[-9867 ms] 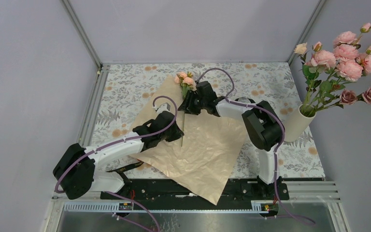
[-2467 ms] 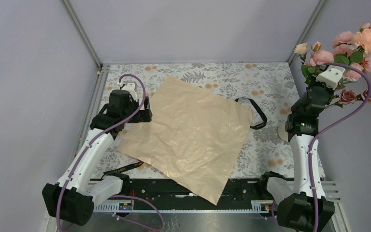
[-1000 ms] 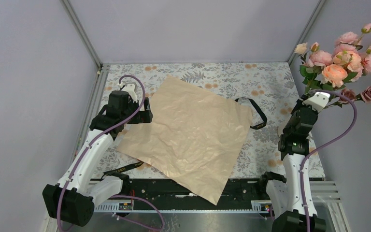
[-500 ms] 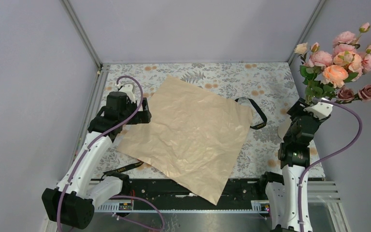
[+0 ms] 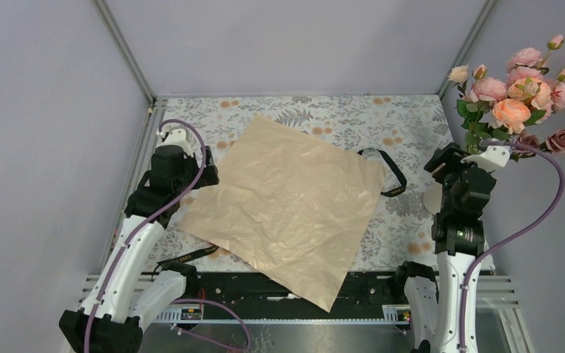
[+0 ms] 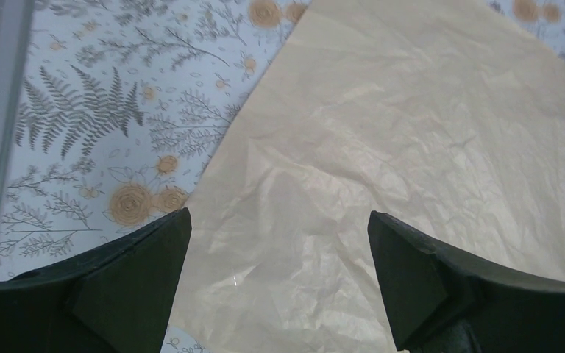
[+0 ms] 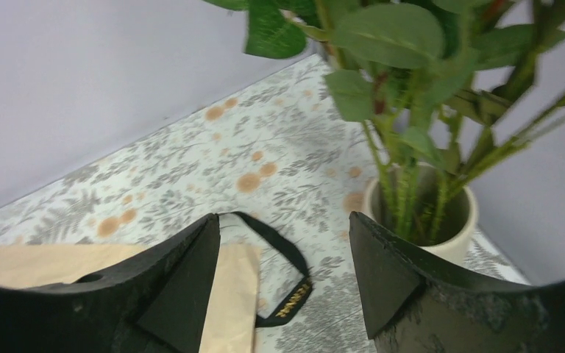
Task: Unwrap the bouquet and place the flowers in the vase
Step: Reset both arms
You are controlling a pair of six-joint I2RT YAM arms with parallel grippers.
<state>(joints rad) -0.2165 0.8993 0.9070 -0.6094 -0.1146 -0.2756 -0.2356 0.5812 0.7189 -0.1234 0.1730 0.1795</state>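
- The right gripper (image 7: pixel 283 226) was up against the stems a second ago; now it has drawn back and sits lower, just to the left of the vase (image 7: pixel 457 222). Its fingers have spread apart and there is nothing between them.
- The left gripper (image 6: pixel 278 218) has slid a little away from the left edge of the paper (image 5: pixel 294 206) since half a second ago. It hangs above that edge with its fingers wide apart and empty.
- Ten seconds back both arms were over a single stem lying on the paper. That stem is gone from the sheet now.
- A peach bloom that was not in the bunch then now sits among the flowers (image 5: pixel 516 87).
- The flowers stand in the vase at the far right edge of the table, against the right wall. There are pink, peach and mauve heads on top, green leaves below, and thin green stems running down inside the cream rim.
- From above, most of the vase is hidden behind the right arm.
- The paper lies opened flat and crinkled, tan side up, in the middle of the floral tablecloth (image 5: pixel 338 114).
- The black ribbon (image 5: pixel 387 173) lies looped at the paper's right corner, between the sheet and the vase.
- A second black strip (image 5: pixel 188 257) lies by the near left edge of the paper.
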